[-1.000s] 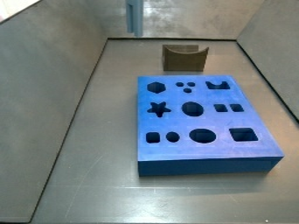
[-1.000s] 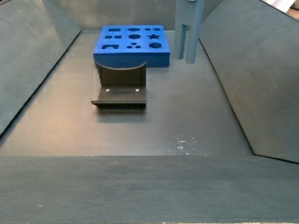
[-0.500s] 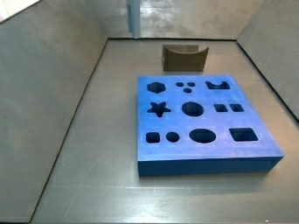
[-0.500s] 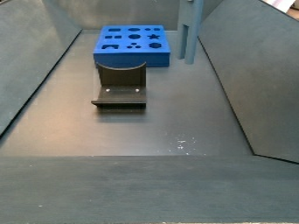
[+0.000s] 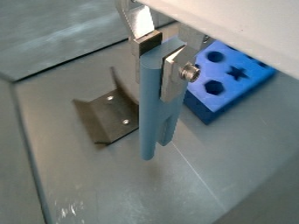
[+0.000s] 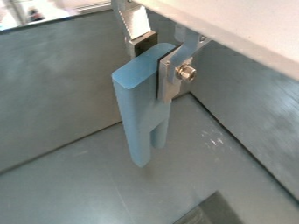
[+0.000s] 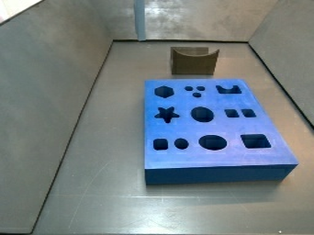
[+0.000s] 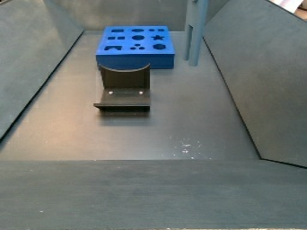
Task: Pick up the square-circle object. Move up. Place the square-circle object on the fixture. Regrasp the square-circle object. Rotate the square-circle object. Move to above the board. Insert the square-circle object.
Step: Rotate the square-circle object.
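My gripper [image 5: 158,58] is shut on the top end of the square-circle object [image 5: 156,114], a slim pale grey-blue bar that hangs straight down, clear of the floor. Both wrist views show this; the silver fingers [image 6: 177,63] clamp the bar [image 6: 145,109] from two sides. In both side views only the bar shows at the upper edge [image 7: 141,18] [image 8: 196,31]; the gripper itself is out of frame. The brown notched fixture [image 7: 193,61] [image 8: 124,91] [image 5: 107,118] stands on the floor beside the bar. The blue board [image 7: 216,128] [image 8: 136,45] [image 5: 229,77] lies beyond the fixture.
Grey sloping walls [image 7: 61,64] [image 8: 258,81] enclose the floor on all sides. The bar hangs close to the wall in a side view [image 8: 222,36]. Bare grey floor [image 8: 156,135] lies in front of the fixture.
The bar in my gripper has turned a little in place. The fixture and board have not moved.
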Motion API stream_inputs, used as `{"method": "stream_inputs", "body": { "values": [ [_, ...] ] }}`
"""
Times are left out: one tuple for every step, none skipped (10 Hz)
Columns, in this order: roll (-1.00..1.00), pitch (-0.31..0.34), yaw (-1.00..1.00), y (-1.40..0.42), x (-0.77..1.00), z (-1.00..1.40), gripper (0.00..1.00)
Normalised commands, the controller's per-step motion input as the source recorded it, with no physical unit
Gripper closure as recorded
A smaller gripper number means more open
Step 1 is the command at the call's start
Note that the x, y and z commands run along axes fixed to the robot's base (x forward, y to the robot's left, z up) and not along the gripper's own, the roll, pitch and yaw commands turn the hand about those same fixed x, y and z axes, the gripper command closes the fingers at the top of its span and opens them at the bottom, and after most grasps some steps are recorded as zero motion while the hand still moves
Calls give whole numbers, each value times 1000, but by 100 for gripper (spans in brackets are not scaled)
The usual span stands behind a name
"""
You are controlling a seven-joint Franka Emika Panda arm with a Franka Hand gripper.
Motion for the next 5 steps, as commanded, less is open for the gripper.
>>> {"method": "stream_inputs", "body": {
  "values": [
    [-155,46,-876,4,2,2,100],
    [-154,44,-545,5,3,6,100],
    [-154,44,-318,6,4,7,100],
    [-154,43,-213,7,4,9,100],
    [-154,42,-149,0,0,-1000,100]
  ]
}}
